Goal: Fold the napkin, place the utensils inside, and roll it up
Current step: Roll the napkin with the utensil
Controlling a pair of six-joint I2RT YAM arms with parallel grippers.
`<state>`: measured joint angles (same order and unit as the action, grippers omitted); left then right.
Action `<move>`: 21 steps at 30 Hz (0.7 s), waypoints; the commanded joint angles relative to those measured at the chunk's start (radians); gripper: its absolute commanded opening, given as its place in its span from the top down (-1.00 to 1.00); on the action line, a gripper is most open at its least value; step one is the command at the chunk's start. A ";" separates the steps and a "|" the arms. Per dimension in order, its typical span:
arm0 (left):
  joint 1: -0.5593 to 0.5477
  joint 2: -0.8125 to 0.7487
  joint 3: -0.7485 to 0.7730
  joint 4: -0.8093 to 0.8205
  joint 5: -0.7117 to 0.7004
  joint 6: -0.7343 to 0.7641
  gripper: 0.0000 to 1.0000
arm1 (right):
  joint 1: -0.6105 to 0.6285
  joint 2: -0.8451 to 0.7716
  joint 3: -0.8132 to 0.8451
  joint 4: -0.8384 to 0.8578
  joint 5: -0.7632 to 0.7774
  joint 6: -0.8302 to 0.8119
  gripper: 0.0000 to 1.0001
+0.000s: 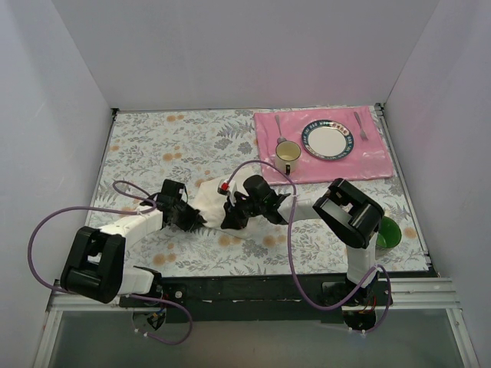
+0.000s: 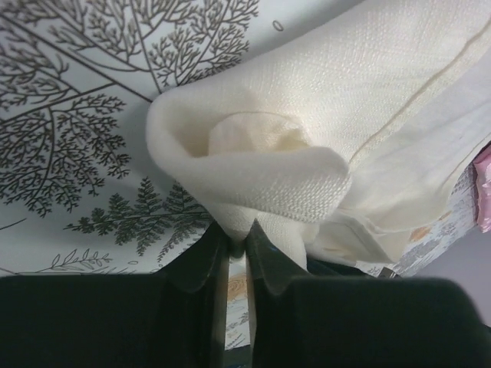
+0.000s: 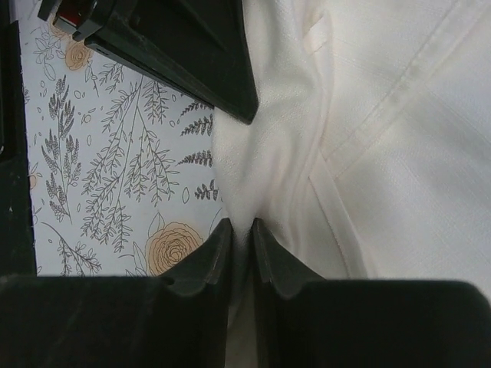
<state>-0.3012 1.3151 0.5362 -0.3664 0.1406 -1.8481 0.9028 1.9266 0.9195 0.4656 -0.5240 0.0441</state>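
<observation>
**Overhead view.** The napkin (image 1: 211, 198) lies bunched near the middle of the table (image 1: 138, 146), a little toward its near edge, and you have both arms on it. Your left gripper (image 1: 190, 217) meets its left end. Its fingers (image 2: 203, 261) stand almost closed, nipping a rolled fold of cloth. Your right gripper (image 1: 230, 217) meets its near edge, fingers (image 3: 207, 257) likewise nearly closed, a ridge of cloth caught between them. The placemat (image 1: 368, 161) lies in the far right corner.
</observation>
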 commanded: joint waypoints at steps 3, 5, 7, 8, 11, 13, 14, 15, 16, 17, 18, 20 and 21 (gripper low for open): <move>-0.009 0.088 -0.030 -0.051 -0.072 0.023 0.99 | 0.053 0.042 0.060 -0.430 0.117 -0.114 0.39; -0.013 0.073 -0.006 -0.091 -0.079 0.017 1.00 | 0.080 0.011 0.091 -0.464 0.180 -0.122 0.26; -0.013 0.052 0.005 -0.114 -0.078 0.012 1.00 | 0.108 -0.026 0.134 -0.550 0.249 -0.122 0.13; -0.012 0.046 0.014 -0.120 -0.078 0.009 1.00 | 0.117 -0.035 0.168 -0.577 0.271 -0.121 0.09; -0.018 0.030 0.019 -0.124 -0.073 -0.002 1.00 | 0.157 -0.058 0.244 -0.657 0.385 -0.105 -0.04; -0.021 0.029 0.021 -0.128 -0.073 -0.002 1.00 | 0.194 -0.061 0.268 -0.685 0.433 -0.093 -0.13; -0.021 0.032 0.019 -0.128 -0.072 -0.003 1.00 | 0.202 -0.060 0.278 -0.685 0.456 -0.092 -0.16; -0.022 0.032 0.019 -0.129 -0.069 -0.005 1.00 | 0.212 -0.049 0.292 -0.683 0.467 -0.089 -0.18; -0.022 0.032 0.021 -0.128 -0.067 -0.008 1.00 | 0.217 -0.041 0.301 -0.685 0.485 -0.078 -0.20; -0.022 0.029 0.021 -0.129 -0.068 -0.007 1.00 | 0.220 -0.034 0.309 -0.686 0.508 -0.076 -0.22; -0.026 0.027 0.024 -0.132 -0.070 -0.007 1.00 | 0.223 -0.017 0.321 -0.685 0.515 -0.076 -0.24; -0.027 0.024 0.027 -0.134 -0.073 -0.005 1.00 | 0.223 -0.002 0.331 -0.671 0.542 -0.076 -0.27; -0.027 0.021 0.030 -0.135 -0.073 -0.005 1.00 | 0.223 0.021 0.338 -0.671 0.545 -0.079 -0.28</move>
<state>-0.3134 1.3331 0.5720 -0.3958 0.1284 -1.8637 1.1221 1.8992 1.2129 -0.1474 -0.0597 -0.0483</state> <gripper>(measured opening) 0.060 0.630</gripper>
